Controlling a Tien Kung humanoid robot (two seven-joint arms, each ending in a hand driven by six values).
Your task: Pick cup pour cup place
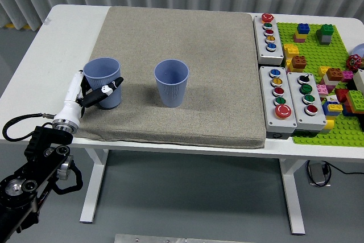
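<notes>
Pick step in hand: left hand (94, 96) wrapped around the left cup (103, 82), now slightly tilted. Next, by judgement: lift, carry right, pour into the middle cup (171, 82).

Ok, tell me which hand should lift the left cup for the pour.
Left. The left hand is already closed around the left cup, which is tilted slightly; the right hand is out of view.

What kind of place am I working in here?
Most likely a robot test lab: a white table with a grey mat, push-button boxes and a green brick baseplate, curtain behind.
</notes>
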